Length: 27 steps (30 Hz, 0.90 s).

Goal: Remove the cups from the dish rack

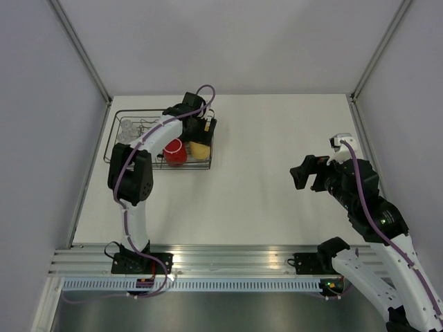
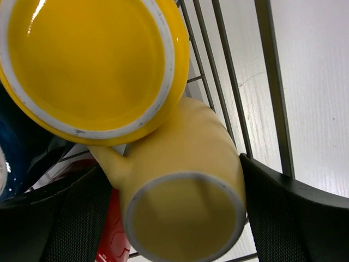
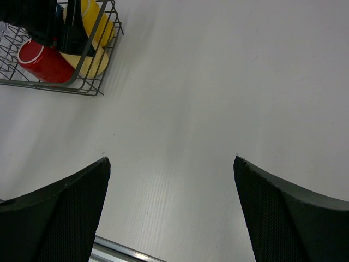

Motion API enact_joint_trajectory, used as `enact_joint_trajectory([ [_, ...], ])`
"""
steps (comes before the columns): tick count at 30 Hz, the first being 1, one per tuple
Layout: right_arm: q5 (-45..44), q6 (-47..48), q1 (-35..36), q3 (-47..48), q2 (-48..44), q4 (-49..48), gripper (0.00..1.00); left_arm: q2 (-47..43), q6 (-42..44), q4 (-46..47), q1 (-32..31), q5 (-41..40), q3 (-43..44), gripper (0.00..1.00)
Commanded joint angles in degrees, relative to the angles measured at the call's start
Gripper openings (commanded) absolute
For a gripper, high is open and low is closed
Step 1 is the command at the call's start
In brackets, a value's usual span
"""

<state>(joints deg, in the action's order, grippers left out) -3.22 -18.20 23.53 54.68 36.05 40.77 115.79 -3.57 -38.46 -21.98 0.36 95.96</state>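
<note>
The black wire dish rack (image 1: 109, 148) sits at the table's far left. Its right end holds a red mug (image 1: 175, 152), a pale cream-yellow mug (image 1: 201, 149) and, in the left wrist view, a bright yellow mug (image 2: 87, 60) with a dark blue mug (image 2: 10, 158) at the edge. Clear glass tumblers (image 1: 128, 128) stand at the rack's left end. My left gripper (image 2: 174, 210) is down in the rack, open, straddling the cream mug (image 2: 191, 180). The right finger (image 2: 294, 218) is against the mug's side; a gap shows by the left finger (image 2: 60, 218). My right gripper (image 1: 308, 173) hangs open and empty over the table on the right.
The rack's wires (image 2: 275, 93) run close beside the left gripper's right finger. The bright yellow mug rests on the cream mug's handle side. From the right wrist, the rack (image 3: 87, 90) lies far off at upper left, bare white table (image 3: 218, 82) between.
</note>
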Motion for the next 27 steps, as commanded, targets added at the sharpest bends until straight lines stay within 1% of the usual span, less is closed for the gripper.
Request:
enact_joint_trajectory([
  [1,0.4,0.4,0.2,-0.4,-0.3,-1.7,0.98,1.7,-2.8,0.6,-0.3,-0.1,1.2,0.94],
  [5,0.4,0.5,0.2,-0.5,-0.3,-1.7,0.98,2.0,-3.2,0.6,-0.3,0.3,1.0,0.89],
  [6,0.4,0.4,0.2,-0.5,-0.3,-1.7,0.98,1.8,-3.2,0.6,-0.3,0.6,1.0,0.84],
  [8,0.3,0.4,0.2,-0.6,-0.4,-1.7,0.98,1.6,-3.5,0.7,-0.3,1.3,0.9,0.80],
  [9,0.4,0.4,0.2,-0.6,-0.4,-1.8,0.98,1.5,-3.6,0.7,-0.3,1.7,1.0,0.73],
  [11,0.4,0.4,0.3,-0.6,-0.3,-1.8,0.98,1.5,-3.7,0.7,-0.4,1.9,1.3,0.64],
  [12,0.5,0.4,0.2,-0.6,-0.2,-1.8,0.98,1.4,-3.8,0.6,-0.5,2.2,1.5,0.55],
  [14,0.6,0.4,0.2,-0.8,-0.3,-2.0,0.98,1.0,-3.9,0.6,-0.8,2.2,1.9,0.40],
  [15,0.5,0.4,0.2,-0.8,-0.3,-2.0,0.98,0.9,-4.0,0.4,-0.8,2.0,2.0,0.28],
  [17,0.6,0.4,0.2,-0.8,-0.2,-2.0,0.98,0.1,-4.2,0.3,-1.0,1.6,2.3,0.18],
  [18,0.5,0.4,0.2,-0.7,-0.3,-2.0,0.98,0.0,-4.3,-0.1,-1.1,1.3,2.6,0.10],
  [20,0.5,0.4,0.2,-0.6,-0.3,-2.0,0.98,-0.6,-4.4,-0.7,-1.1,1.2,3.2,0.06],
  [21,0.6,0.4,0.2,-0.6,-0.3,-2.0,0.98,-0.8,-4.5,-1.1,-1.1,0.9,3.5,0.02],
  [27,0.6,0.4,0.2,-0.6,-0.3,-2.0,0.98,-3.0,-4.8,-2.6,-1.1,-0.1,4.7,0.02],
])
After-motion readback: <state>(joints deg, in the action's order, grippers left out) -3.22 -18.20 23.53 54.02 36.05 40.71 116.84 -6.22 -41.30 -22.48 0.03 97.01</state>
